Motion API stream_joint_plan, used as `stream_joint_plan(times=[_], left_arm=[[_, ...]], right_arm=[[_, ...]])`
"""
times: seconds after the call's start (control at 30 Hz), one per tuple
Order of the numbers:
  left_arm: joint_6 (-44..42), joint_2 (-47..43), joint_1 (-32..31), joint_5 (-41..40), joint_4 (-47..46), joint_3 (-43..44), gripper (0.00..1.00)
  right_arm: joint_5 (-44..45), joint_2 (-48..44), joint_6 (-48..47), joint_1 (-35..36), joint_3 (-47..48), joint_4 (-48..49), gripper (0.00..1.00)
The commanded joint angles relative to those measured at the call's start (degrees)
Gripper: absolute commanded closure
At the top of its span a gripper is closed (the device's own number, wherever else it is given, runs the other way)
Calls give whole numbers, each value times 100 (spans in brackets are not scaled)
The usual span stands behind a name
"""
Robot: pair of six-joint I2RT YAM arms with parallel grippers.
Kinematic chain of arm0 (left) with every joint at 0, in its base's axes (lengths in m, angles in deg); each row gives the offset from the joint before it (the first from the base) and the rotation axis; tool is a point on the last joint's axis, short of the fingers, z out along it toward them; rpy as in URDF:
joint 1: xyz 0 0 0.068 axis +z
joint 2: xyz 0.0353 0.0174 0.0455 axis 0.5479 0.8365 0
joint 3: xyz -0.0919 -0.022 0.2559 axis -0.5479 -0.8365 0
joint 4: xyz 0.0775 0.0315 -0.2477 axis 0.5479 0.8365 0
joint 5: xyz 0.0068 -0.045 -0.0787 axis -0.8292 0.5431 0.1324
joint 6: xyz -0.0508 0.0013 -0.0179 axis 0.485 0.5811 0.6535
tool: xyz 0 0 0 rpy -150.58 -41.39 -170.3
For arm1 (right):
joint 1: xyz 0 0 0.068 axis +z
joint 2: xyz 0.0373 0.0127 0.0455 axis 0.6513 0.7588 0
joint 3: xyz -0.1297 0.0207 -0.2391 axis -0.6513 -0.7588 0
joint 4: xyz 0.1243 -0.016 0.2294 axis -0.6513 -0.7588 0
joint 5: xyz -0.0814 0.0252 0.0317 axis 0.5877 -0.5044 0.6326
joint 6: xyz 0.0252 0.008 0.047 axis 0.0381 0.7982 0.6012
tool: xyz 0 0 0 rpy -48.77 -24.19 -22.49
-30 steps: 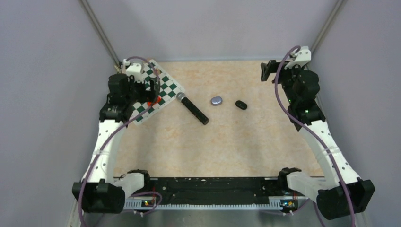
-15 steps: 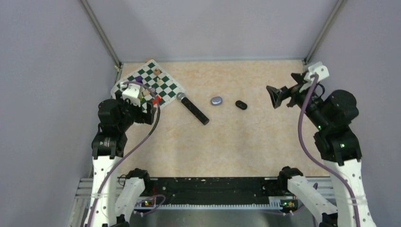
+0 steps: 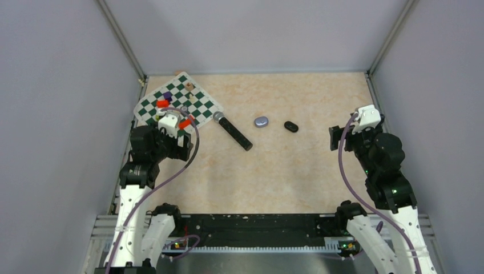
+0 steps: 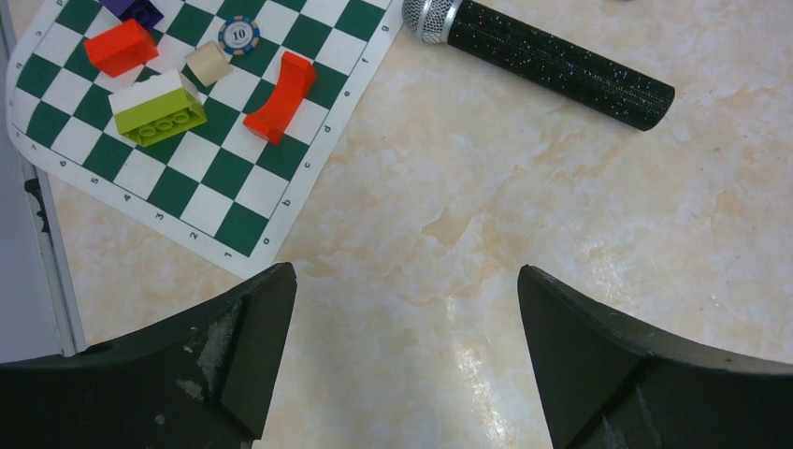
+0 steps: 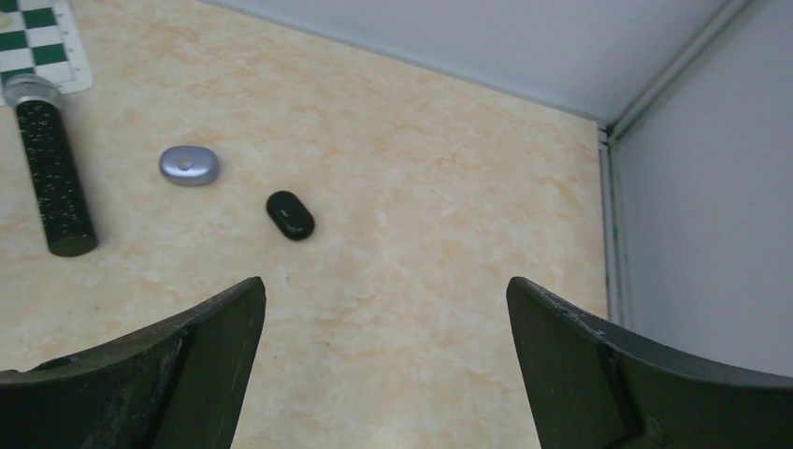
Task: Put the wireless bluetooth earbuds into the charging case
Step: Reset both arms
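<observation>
No earbuds show in any view. Two closed oval cases lie at the table's middle back: a pale silver-purple case and, to its right, a glossy black case. Both also show in the right wrist view, the pale case and the black case. My left gripper is open and empty over bare table just in front of the chessboard's near corner. My right gripper is open and empty, to the right of and nearer than the black case.
A black microphone with a silver head lies slanted left of the cases. A green-and-white chessboard mat at the back left carries red, green and purple blocks and a chip. Grey walls enclose the table.
Both arms have drawn back toward the near edge. The left gripper came off the chessboard, and the right gripper left the far right corner. The cases and the microphone have not moved.
</observation>
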Motion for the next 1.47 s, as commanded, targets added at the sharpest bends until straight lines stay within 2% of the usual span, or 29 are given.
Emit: stream_joint_plan(times=[0.0,0.23,1.43], left_arm=[[22,55,33,-38,-300,-34,7],[34,-11,63,-128,-327,-66,7],[21,33,47,-118,-319,-76,8]], right_arm=[[1007,-375,-196,209,-121,599,1],[1310,-496,-386,526,-382,895,1],[1431,-477,-381,607,-439,958,1]])
